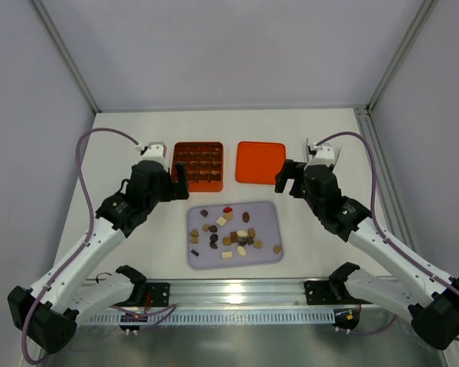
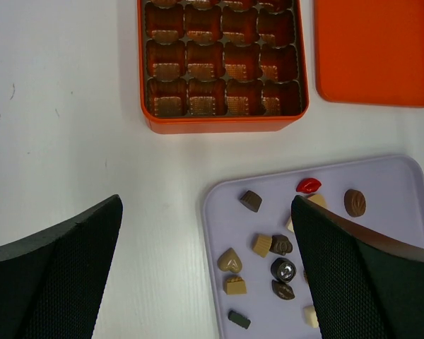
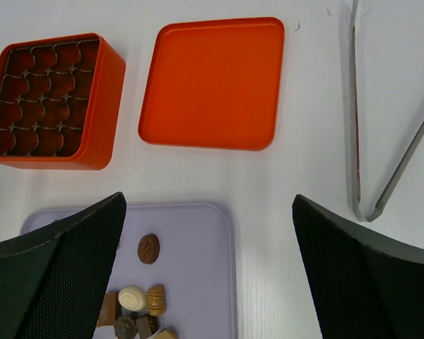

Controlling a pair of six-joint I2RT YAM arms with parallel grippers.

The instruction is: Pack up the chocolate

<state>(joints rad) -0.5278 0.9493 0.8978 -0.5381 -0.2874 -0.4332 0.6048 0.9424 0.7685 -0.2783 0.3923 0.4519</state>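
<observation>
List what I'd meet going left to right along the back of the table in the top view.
First the orange gridded box → flat orange lid. The lavender tray of chocolate lies nearer and spans both, so it is left unplaced.

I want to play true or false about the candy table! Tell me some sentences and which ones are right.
1. The chocolates lie on the purple tray. True.
2. The orange box is already full. False: its cups look empty.
3. The orange lid covers the box. False: it lies flat beside the box.
4. The left tool and right tool are both open, holding nothing. True.
5. There is a red chocolate on the tray. True.
</observation>
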